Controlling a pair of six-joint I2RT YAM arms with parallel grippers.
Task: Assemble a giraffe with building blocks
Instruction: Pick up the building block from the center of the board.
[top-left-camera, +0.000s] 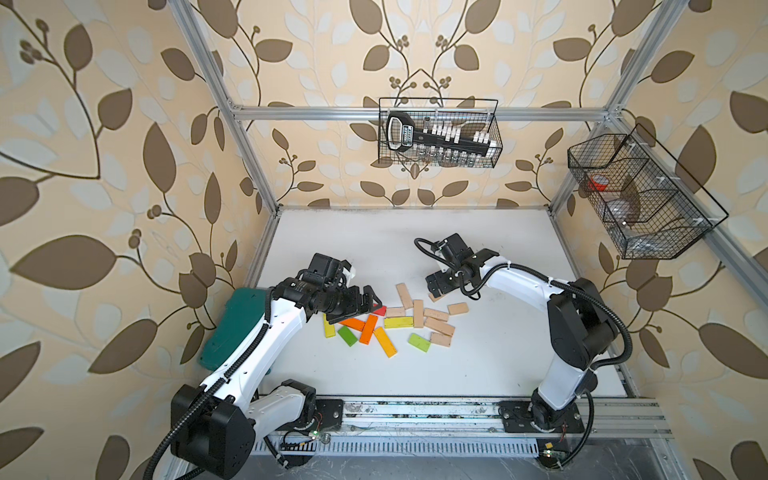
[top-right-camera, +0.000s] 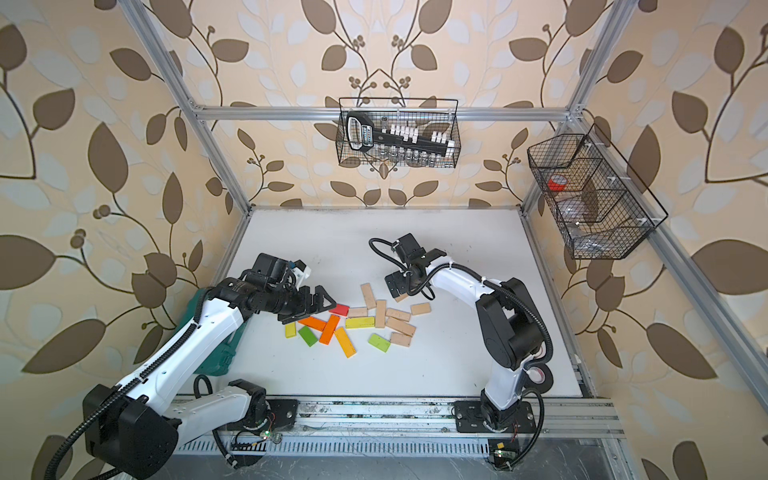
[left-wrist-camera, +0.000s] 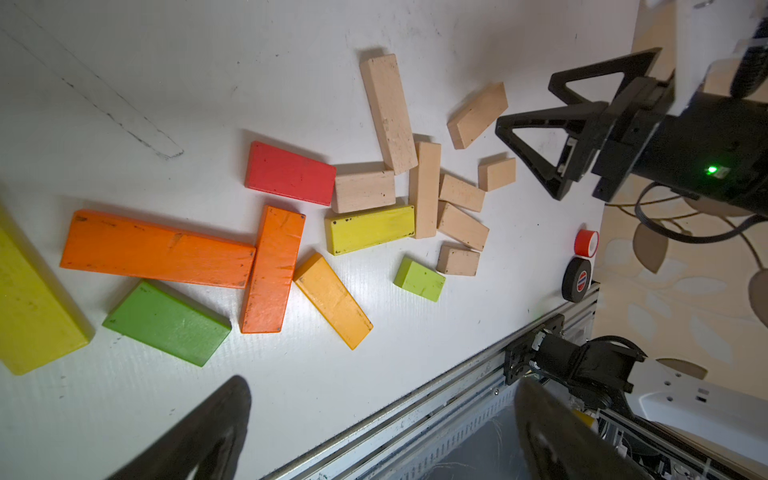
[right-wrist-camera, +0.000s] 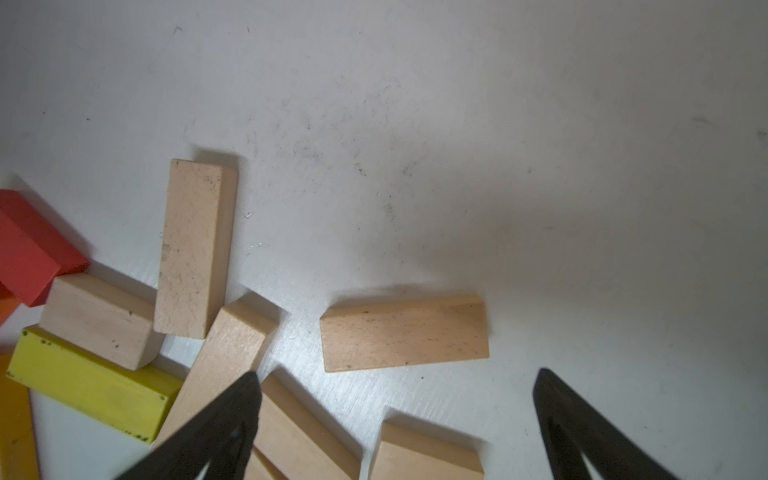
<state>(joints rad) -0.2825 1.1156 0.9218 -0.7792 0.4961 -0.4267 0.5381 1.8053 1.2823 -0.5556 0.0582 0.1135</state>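
Building blocks (top-left-camera: 398, 322): scattered flat in a loose cluster in the middle of the white table (top-left-camera: 478, 374), several touching. The painted ones lie toward the left arm and the pale wood ones toward the right arm.
Left gripper (top-left-camera: 357, 311): jaws spread wide with nothing between them. It hangs over the painted end of the cluster, well above the red block (top-left-camera: 380, 310).
Right gripper (right-wrist-camera: 395, 376): jaws also wide apart, gripping nothing. It sits low over a short pale block (right-wrist-camera: 403, 332) at the far edge of the pale group; whether it touches the block, I cannot tell.
Green case (top-left-camera: 237, 328): at the table's left edge, partly behind the left arm, apart from the blocks.
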